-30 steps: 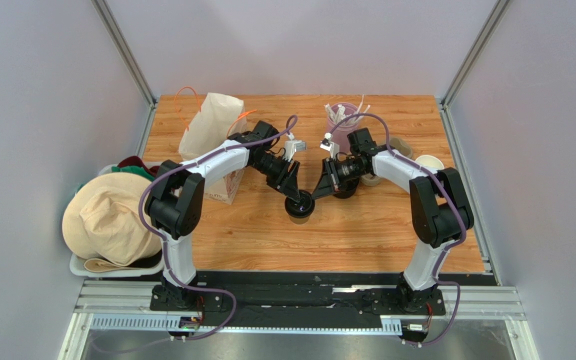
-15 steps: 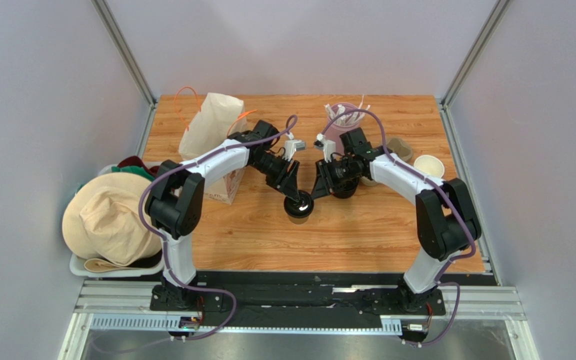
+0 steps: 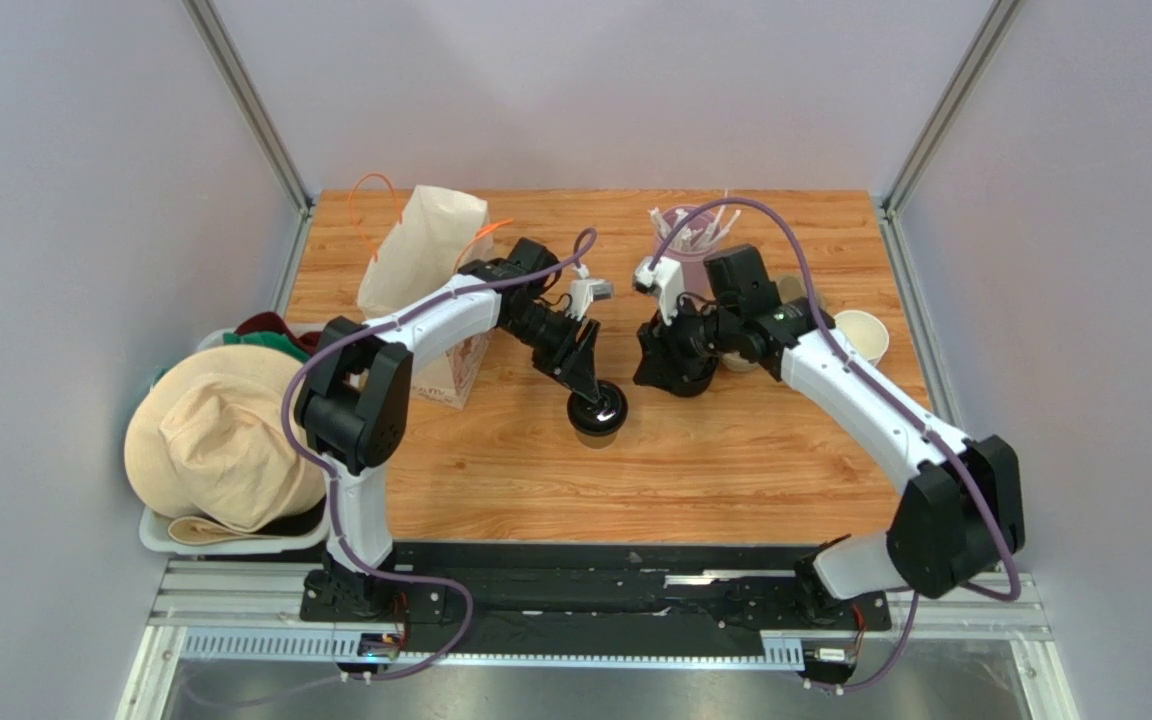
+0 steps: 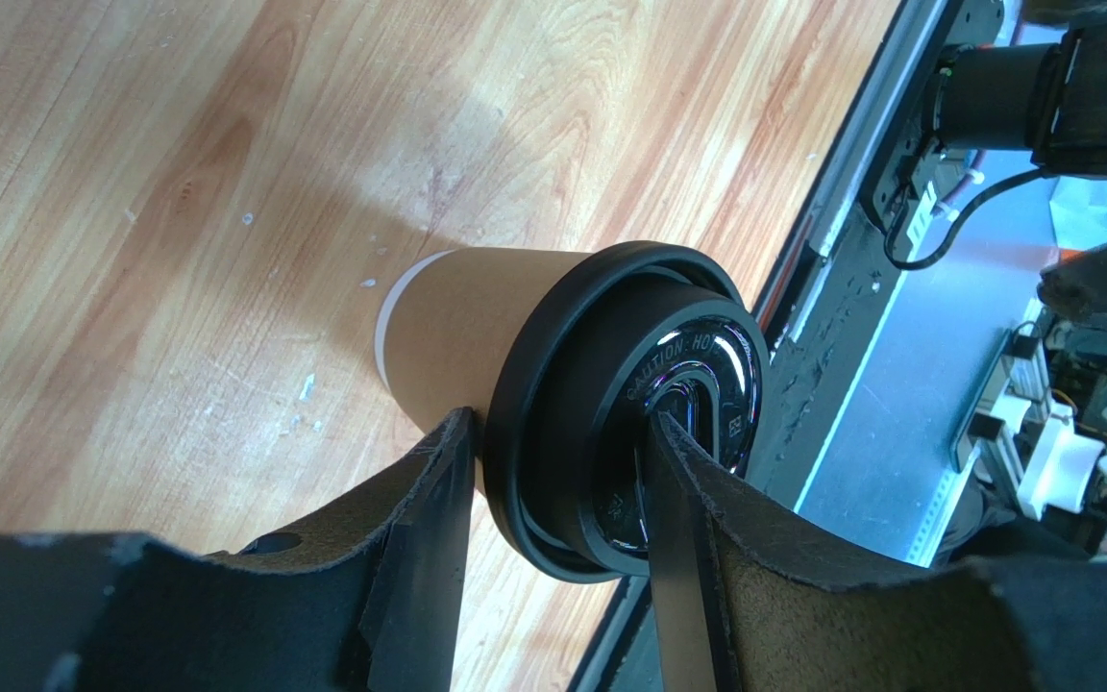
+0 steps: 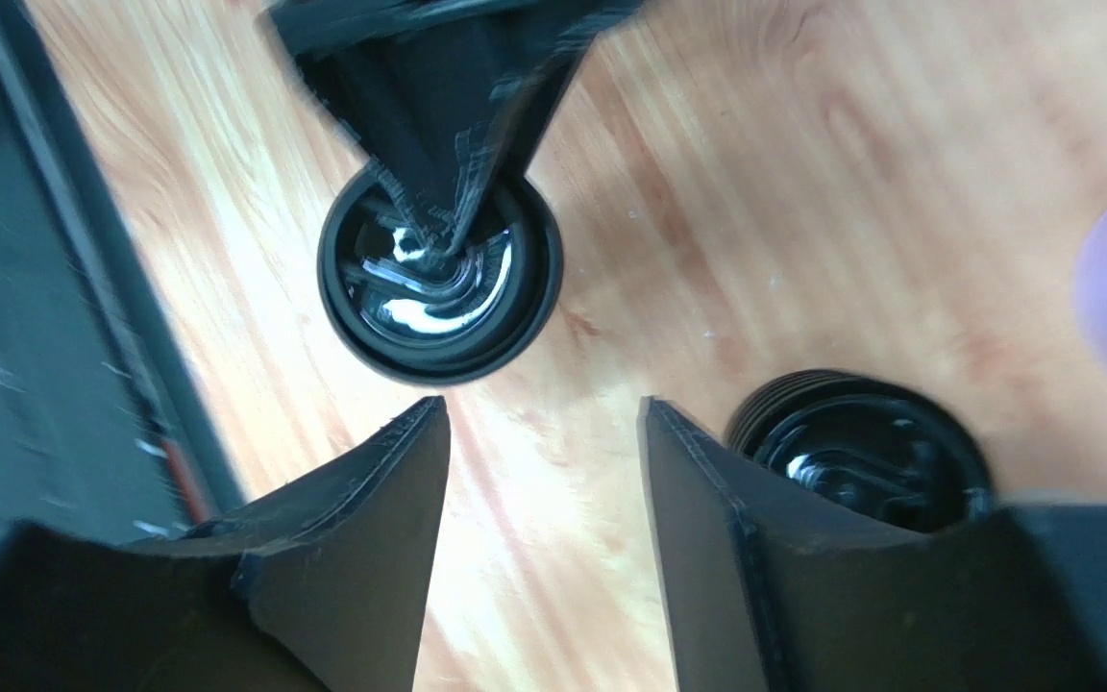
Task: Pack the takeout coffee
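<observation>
The left gripper (image 4: 557, 462) is clenched on the rim of the black lid (image 4: 668, 411), one finger across its top, the other against the brown wall beneath; the takeout coffee (image 3: 597, 414) stands upright near the middle of the wooden table (image 3: 717, 465); at its 2 o'clock the right gripper (image 5: 545, 505) hangs with fingers spread, nothing between them; a stack of black lids (image 5: 863, 450) sits just beside it; a pale bag (image 3: 420, 255) stands at 10 o'clock.
</observation>
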`<state>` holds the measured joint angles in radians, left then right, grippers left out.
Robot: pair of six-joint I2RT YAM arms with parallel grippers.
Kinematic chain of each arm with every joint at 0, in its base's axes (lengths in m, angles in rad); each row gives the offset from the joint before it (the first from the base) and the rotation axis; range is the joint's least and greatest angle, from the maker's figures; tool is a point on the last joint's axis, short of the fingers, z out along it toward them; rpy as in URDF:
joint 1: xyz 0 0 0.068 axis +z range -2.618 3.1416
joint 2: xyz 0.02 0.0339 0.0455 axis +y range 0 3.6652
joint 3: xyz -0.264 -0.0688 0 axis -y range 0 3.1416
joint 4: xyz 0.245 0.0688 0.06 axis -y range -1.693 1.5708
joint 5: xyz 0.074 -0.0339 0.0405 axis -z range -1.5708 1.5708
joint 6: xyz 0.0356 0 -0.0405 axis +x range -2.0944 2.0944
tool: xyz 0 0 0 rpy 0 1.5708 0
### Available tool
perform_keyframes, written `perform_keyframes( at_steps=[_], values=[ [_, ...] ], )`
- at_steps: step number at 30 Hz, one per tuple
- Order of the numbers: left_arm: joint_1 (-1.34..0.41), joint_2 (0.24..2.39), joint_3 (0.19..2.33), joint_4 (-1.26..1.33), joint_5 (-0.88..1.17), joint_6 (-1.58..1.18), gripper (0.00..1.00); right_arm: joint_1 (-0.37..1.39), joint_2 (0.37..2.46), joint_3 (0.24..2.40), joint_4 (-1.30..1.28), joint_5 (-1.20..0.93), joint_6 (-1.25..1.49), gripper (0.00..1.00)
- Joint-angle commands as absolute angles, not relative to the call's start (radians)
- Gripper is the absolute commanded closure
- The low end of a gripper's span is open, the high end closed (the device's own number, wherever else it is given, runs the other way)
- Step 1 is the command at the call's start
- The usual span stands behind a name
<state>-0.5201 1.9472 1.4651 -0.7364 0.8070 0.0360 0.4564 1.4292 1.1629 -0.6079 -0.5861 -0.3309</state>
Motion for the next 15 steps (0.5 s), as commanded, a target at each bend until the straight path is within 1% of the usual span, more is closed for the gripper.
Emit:
perform_keyframes(
  at_steps=[1, 2, 4, 9, 10, 12, 13, 15],
  values=[
    [-0.511, 2.006, 1.434, -0.719, 0.658, 0.110, 0.49, 0.598, 1.293, 1.063, -0.603, -0.267, -0.737, 0.43],
    [-0.511, 2.008, 1.436, -0.718, 0.658, 0.109, 0.49, 0.667, 1.242, 0.978, -0.571, -0.199, -0.782, 0.44],
    [-0.509, 2.011, 1.437, -0.713, 0.657, 0.104, 0.49, 0.724, 1.217, 0.925, -0.517, -0.062, -0.865, 0.44],
    [-0.506, 2.022, 1.453, -0.713, 0.658, 0.106, 0.49, 0.900, 1.155, 0.748, -0.368, 0.130, -0.966, 0.45],
    [-0.506, 2.023, 1.454, -0.716, 0.657, 0.107, 0.49, 0.931, 1.149, 0.720, -0.295, 0.214, -0.989, 0.45],
    [-0.506, 2.025, 1.459, -0.719, 0.660, 0.106, 0.49, 1.014, 1.126, 0.630, -0.211, 0.285, -1.074, 0.45],
    [-0.506, 2.025, 1.460, -0.716, 0.657, 0.103, 0.49, 1.037, 1.121, 0.600, -0.105, 0.358, -1.107, 0.45],
    [-0.506, 2.023, 1.463, -0.718, 0.657, 0.101, 0.49, 1.089, 1.109, 0.508, -0.010, 0.399, -1.179, 0.45]
  ],
)
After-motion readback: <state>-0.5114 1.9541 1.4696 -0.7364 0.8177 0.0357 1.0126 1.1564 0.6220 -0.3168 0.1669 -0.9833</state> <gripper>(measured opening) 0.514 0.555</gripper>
